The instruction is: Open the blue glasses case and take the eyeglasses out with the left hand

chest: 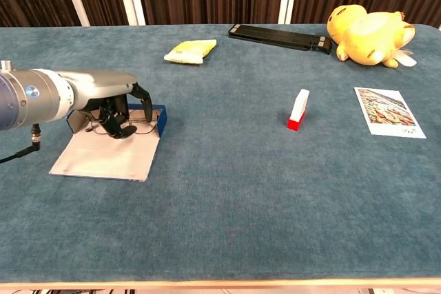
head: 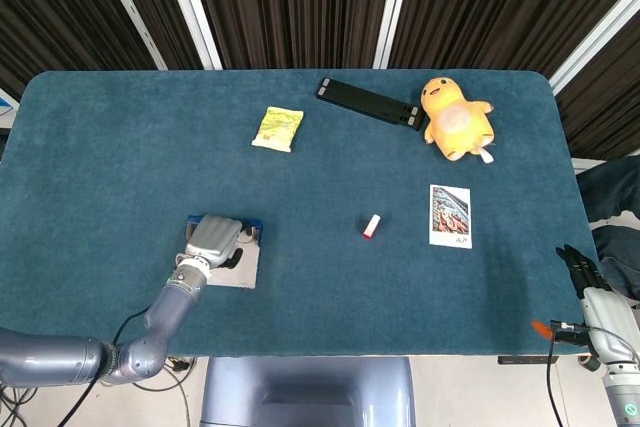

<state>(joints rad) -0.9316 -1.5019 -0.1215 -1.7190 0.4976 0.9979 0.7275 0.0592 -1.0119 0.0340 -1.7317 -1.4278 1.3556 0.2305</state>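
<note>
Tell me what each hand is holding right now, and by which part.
The left hand reaches into the open blue glasses case with fingers curled at the eyeglasses; an actual hold cannot be told. The right hand holds nothing.

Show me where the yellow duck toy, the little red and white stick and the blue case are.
yellow duck toy [head: 455, 122], head view, on its belly.
red and white stick [chest: 298, 109], chest view, on its white side.
blue case [chest: 159, 120], chest view, on its blue end wall.

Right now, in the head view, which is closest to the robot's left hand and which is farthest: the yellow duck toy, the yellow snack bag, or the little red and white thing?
From the left hand:
1. Yellow snack bag, up behind it.
2. Red and white thing, mid-table.
3. Duck toy, far right corner.
</note>
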